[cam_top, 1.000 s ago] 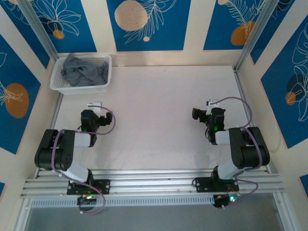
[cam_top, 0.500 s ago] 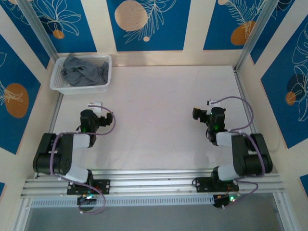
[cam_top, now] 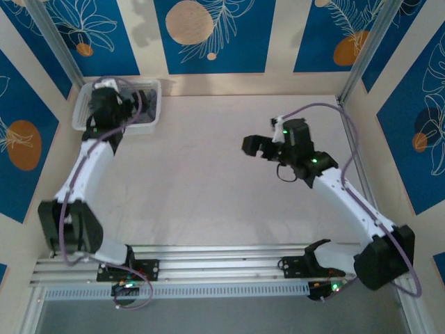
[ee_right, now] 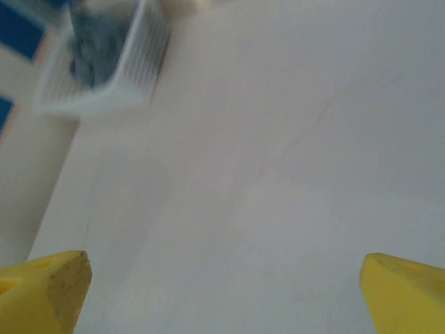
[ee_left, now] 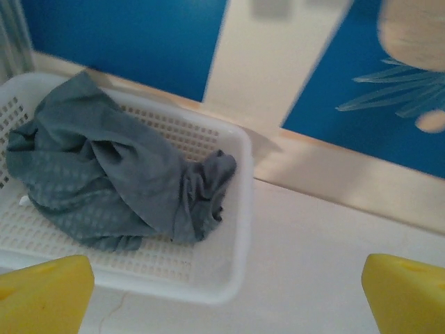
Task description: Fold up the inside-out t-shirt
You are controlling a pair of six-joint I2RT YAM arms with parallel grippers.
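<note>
Room, as I logged it from my console:
- Table (cam_top: 208, 174): pale off-white top, matt, and in the right wrist view I noted faint hairline marks (ee_right: 327, 104) crossing it
- Back wall (cam_top: 281, 42): cream, carrying blue panels (cam_top: 236, 49) printed with white leaf outlines and a tan disc (cam_top: 189, 22)
- Left wall (cam_top: 14, 76) and right wall (cam_top: 424, 76): the same blue-and-cream pattern, each with an orange disc
- Left post (cam_top: 55, 38) and right post (cam_top: 368, 49): aluminium, rising from the table's far corners
- Aluminium rails (cam_top: 222, 257): ran along the near edge, with a perforated grey strip (cam_top: 208, 292) just below them
- Light: even and soft, and I found it brightest on the table top
</note>
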